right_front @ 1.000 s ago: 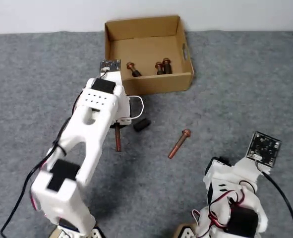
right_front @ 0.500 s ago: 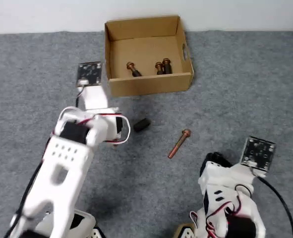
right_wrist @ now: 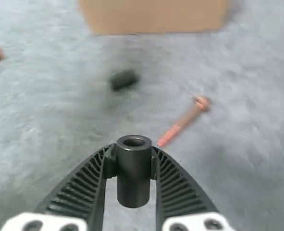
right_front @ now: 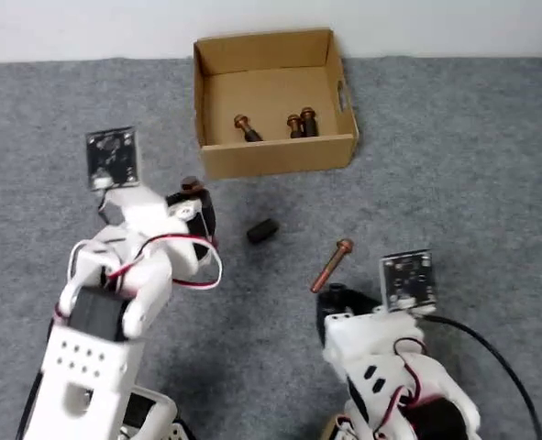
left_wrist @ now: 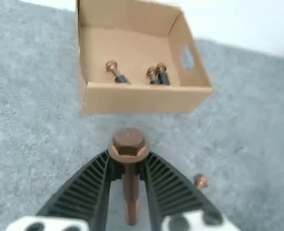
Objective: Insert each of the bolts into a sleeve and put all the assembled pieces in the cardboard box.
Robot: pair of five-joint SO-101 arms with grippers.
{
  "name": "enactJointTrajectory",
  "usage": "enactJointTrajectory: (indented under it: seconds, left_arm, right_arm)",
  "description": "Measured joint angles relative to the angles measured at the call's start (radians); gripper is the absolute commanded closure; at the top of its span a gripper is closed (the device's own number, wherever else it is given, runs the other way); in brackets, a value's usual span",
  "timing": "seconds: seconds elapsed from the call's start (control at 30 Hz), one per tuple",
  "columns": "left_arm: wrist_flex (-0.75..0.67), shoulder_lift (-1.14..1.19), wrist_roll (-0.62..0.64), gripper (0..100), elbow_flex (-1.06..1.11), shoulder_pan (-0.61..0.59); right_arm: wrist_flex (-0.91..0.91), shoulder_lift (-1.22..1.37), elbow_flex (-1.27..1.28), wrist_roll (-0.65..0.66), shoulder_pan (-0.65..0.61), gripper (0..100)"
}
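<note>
Bolt (left_wrist: 128,144) is up off the counter (right_front: 472,165), pinched in my left pincer (left_wrist: 128,163), which has risen almost straight up, while my right pincer (right_wrist: 133,154) brings its pinched sleeve (right_wrist: 133,175) forward, so mating looks next.

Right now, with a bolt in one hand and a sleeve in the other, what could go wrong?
1. The left hand pinches its bolt just under the head; the shank may pivot when pushed into the sleeve in the right hand.
2. The loose bolt lies close to the right arm; a swing could knock it away.
</note>
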Motion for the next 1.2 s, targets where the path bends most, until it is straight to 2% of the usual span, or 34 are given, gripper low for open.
enactJointTrajectory:
  seconds: [0.1, 0.33, 0.57, 0.87, 1.2]
  left_arm:
    - [-0.017, -0.101, 0.008, 100, 0.074, 0.037]
    - [-0.164, -0.411, 0.009, 100, 0.278, 0.098]
    - [-0.176, -0.64, 0.015, 100, 0.338, 0.229]
    - [-0.161, -0.663, 0.015, 100, 0.338, 0.307]
    - [-0.161, -0.663, 0.015, 100, 0.338, 0.339]
  right_arm:
    - [-0.049, 0.0, 0.0, 0.061, -0.068, 99.1]
    - [-0.089, 0.005, 0.025, 0.19, -0.176, 99.1]
    - [-0.129, 0.002, 0.058, 0.302, -0.233, 99.1]
    - [-0.279, 0.008, 0.074, 0.465, -0.236, 99.1]
    - [-0.327, 0.008, 0.074, 0.479, -0.236, 99.1]
